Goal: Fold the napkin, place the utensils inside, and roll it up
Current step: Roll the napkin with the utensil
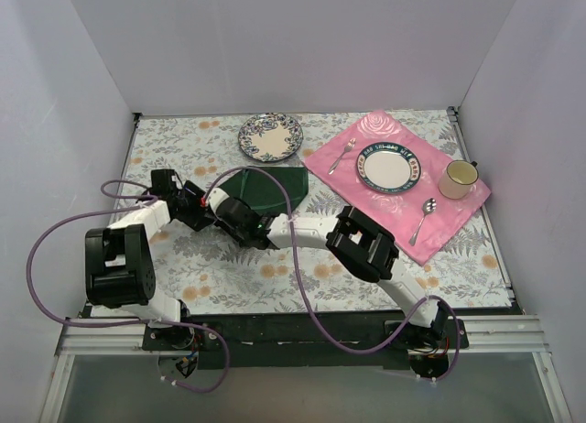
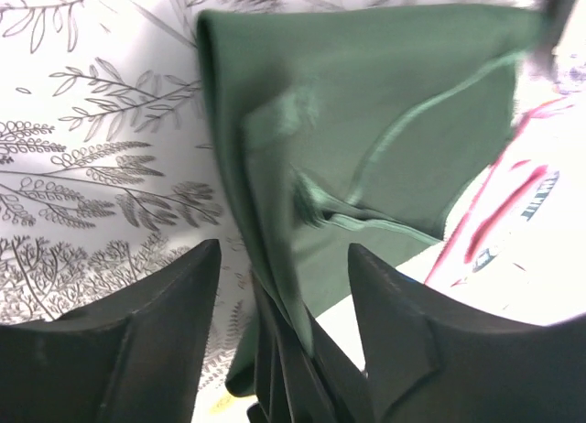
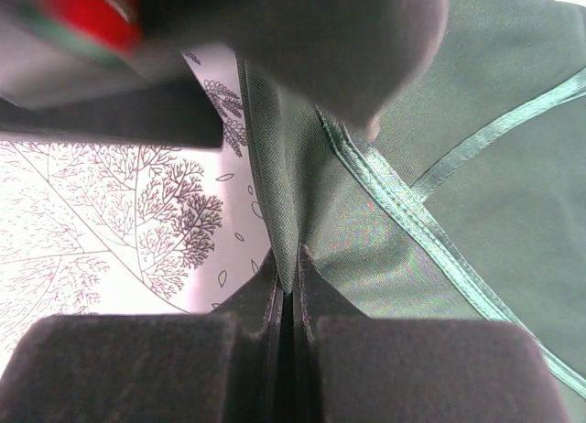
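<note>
The dark green napkin (image 1: 275, 187) lies partly folded on the floral tablecloth, its near-left edge lifted. My right gripper (image 1: 220, 206) is shut on a pinched fold of the napkin (image 3: 439, 203), with the cloth clamped between its tips (image 3: 288, 269). My left gripper (image 1: 201, 208) is open, and its fingers (image 2: 174, 304) straddle the same raised fold of the napkin (image 2: 366, 121) and the right gripper's closed tips without pinching them. No gold utensils are in view.
A pink rose placemat (image 1: 403, 208) at the right carries a plate (image 1: 388, 168), a silver fork (image 1: 341, 155), a silver spoon (image 1: 423, 220) and a yellow mug (image 1: 458, 178). A patterned plate (image 1: 270, 136) sits behind the napkin. White walls enclose the table.
</note>
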Robot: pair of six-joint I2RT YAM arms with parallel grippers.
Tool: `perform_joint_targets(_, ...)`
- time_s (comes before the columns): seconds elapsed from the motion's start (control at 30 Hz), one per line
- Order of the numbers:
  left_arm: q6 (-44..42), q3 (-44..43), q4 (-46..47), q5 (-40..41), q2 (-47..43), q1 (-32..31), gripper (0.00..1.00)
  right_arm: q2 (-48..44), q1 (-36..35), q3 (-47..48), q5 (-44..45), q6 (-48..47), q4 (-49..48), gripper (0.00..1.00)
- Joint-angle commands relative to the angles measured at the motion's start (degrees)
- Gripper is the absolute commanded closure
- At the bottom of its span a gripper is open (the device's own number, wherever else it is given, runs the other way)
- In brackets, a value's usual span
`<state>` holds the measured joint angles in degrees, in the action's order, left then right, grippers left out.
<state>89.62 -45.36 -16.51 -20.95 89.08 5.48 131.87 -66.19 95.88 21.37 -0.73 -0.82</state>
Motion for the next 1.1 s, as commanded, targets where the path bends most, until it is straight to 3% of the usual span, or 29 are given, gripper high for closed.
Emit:
perform_joint_targets(0.0,-1.29,0.01,-0.71,1.18,-6.45,2.25,0.4,-0.65,1.85,-4.11,-9.04,4.42,3.28,0.99)
perform_joint_targets(0.23,-2.79,-0.34,-3.0,6.44,-13.39,4.54,0.37,-4.17,4.75,-9.65,-18.19,8.64,-1.81,0.99)
perform_joint_targets(0.33,-3.31,0.63,-2.65,6.98,-14.28,4.46,0.37,-4.43,7.3,-11.41,-26.0,12.41,-4.18,0.99)
perform_joint_targets(0.57,-6.91,0.36,-3.96,3.12,-9.81,4.46,0.39,-4.34,12.4,-14.4,-39.99,19.0,-9.19,0.99)
perform_joint_targets(0.77,-5.78,0.01,-4.06,0.65,-6.47,4.37,0.31,-2.24,16.0,-16.42,-52.89,26.21,-15.52,0.99)
perform_joint_targets(0.9,-7.18,-1.13,-3.53,-1.02,-4.27,4.19,0.23,-0.4,17.5,-17.48,-56.86,29.73,-19.3,0.99)
perform_joint_targets(1.07,-7.27,-1.39,-1.07,-2.87,-2.07,2.79,0.22,1.37,18.82,-16.77,-60.21,31.67,-20.27,0.99)
